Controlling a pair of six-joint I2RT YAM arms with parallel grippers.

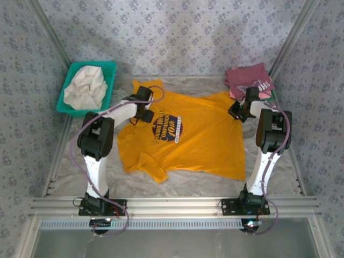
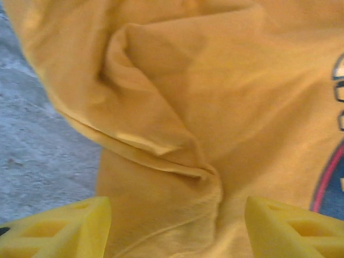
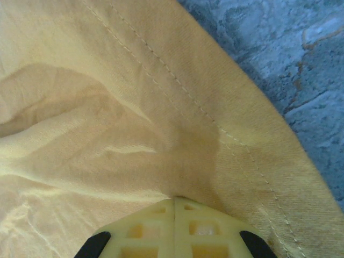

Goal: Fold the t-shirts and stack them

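Matt, soft cotton under me: the mustard-yellow t-shirt (image 2: pixel 215 107) creases easily, and its hem is neatly stitched. My left gripper (image 2: pixel 176 234) has fingers (image 2: pixel 59 231) of matt yellow plastic, latticed. Left of that shirt, the table (image 2: pixel 37 145) looks rough, grainy and grey. Left of the shirt, a green plastic basket (image 1: pixel 97 64) holds crumpled cream cloth (image 1: pixel 86 88).

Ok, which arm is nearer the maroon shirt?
Right. Its jaws sit just short of the maroon shirt, on the yellow shirt's far-right corner; the left arm is across at its left side.
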